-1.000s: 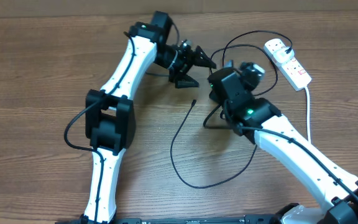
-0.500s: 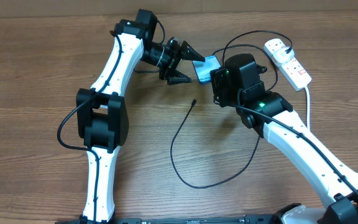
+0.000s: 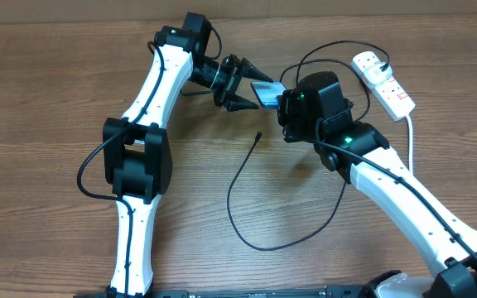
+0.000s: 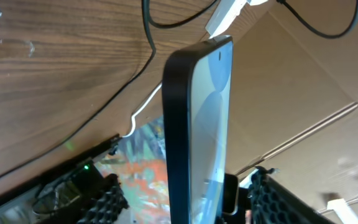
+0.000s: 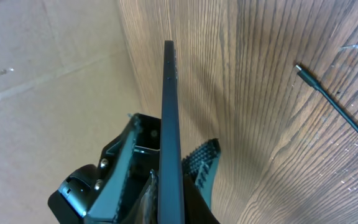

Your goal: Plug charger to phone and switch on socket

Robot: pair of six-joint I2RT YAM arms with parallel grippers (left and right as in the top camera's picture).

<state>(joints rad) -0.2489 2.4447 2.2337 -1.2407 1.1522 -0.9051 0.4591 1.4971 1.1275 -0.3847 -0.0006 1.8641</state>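
Left gripper (image 3: 254, 91), spread wide, straddles the slim dark-framed blue-screen phone (image 3: 266, 92) that the right gripper (image 3: 283, 98) pinches edge-up, long axis running between both

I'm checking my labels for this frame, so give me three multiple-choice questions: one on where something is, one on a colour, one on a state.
1. Where is the charger tip?
A) lying free on the table
B) hanging off the edge
C) inside a box

2. What colour is the socket casing?
A) black
B) white
C) blue

3. How is the phone?
A) lying flat on the table
B) held up in the right tool
C) under the socket

Answers:
1 A: the overhead view shows the tip bare on the wood.
2 B: the casing is white.
3 B: the right wrist view shows it edge-on between that tool's fingers.
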